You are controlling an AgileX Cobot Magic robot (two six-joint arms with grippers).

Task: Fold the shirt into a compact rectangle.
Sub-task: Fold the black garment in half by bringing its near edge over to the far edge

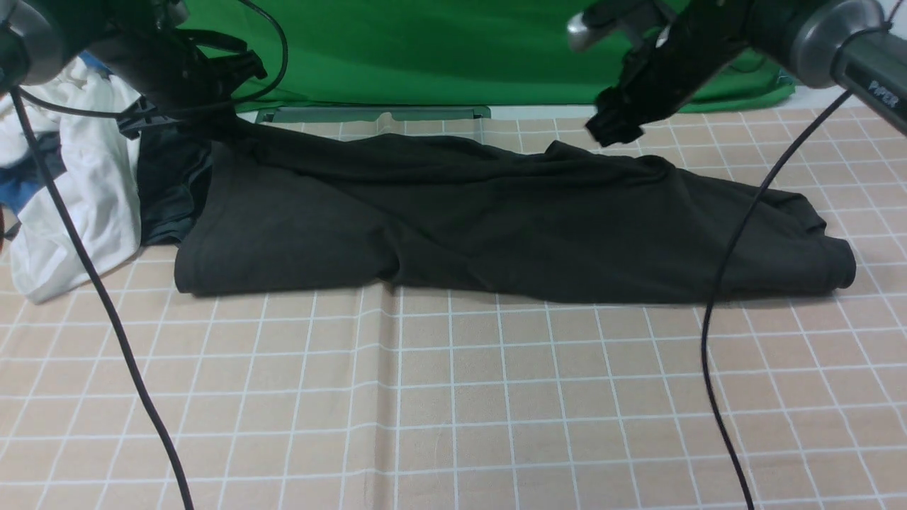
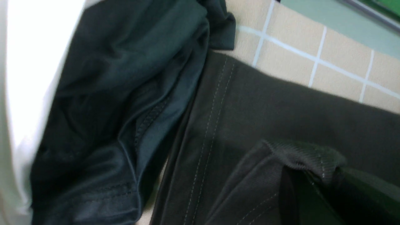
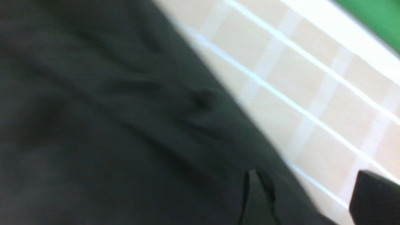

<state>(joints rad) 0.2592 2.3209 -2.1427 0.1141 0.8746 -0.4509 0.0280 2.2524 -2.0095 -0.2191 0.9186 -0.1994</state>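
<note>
The right arm [image 1: 877,86] carries the white word "PIPER".

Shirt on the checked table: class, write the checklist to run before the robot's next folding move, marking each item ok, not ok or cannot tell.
1. Left gripper grips the shirt: ok, ribbed edge pinched.
2. Right gripper grips cloth: not ok, open above the far edge.
3. Shirt lies flat: not ok, wrinkled, one far corner lifted.
4. Shirt apart from the dark teal garment: not ok, they touch.
5. Right arm's cable off the shirt: cannot tell.
</note>
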